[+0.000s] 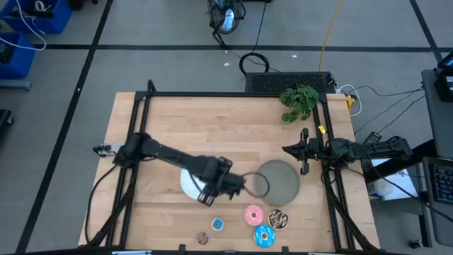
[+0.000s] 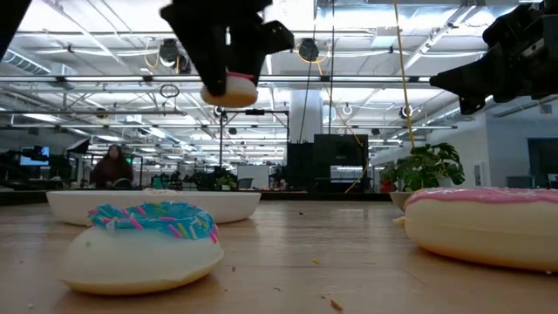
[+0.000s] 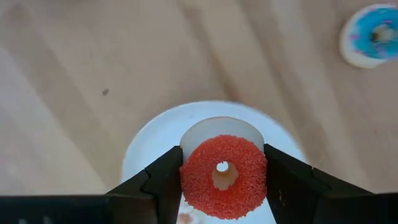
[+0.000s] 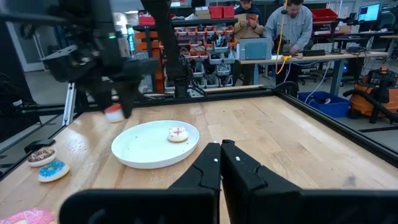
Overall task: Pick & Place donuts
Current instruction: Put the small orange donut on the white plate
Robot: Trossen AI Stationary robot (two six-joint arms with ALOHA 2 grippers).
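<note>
From above, the left gripper [image 1: 209, 193] hangs over the white plate [image 1: 188, 182]. Its wrist view shows fingers [image 3: 163, 183] clamping a red donut [image 3: 224, 177] by its sides; looks light, grainy, grippy. Right gripper [image 4: 222, 163] pinched closed, empty, parked by the table edge.

Grey floor [image 1: 177, 64], blue bins [image 1: 18, 42], potted plant [image 1: 299, 101], ceiling lights [image 2: 87, 52].

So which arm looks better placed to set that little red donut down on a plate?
The left. Its gripper already holds the red donut above the white plate. The right gripper is shut, empty and off to the side.
</note>
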